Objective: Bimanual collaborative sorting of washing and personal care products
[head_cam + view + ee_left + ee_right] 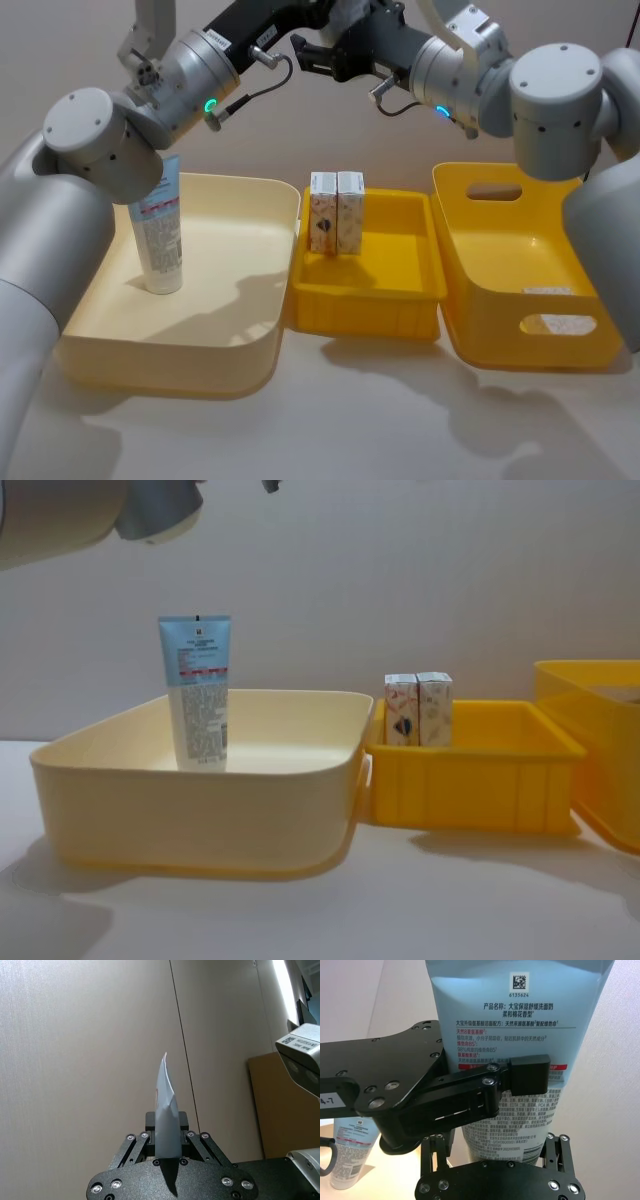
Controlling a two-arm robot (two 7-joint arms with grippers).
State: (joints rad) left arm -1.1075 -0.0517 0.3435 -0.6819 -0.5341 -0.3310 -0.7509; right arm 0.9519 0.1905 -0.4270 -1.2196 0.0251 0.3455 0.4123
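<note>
near: standing tube [160, 235] upright in cream bin [220, 330] | mid: cartons [324, 215] in yellow tray [365, 295] | far, raised: left gripper [166, 1122] clamped on held tube [520, 1020]; right gripper [497, 1142] straddling it, grip impossible to tell | advice: confirm right hold before left release

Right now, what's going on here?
Looks like a mid-air handover. The left tool is shut on a light blue tube, and the right tool is at the same tube. A second tube stands upright in the cream bin. Two cartons stand side by side in the small yellow bin.
</note>
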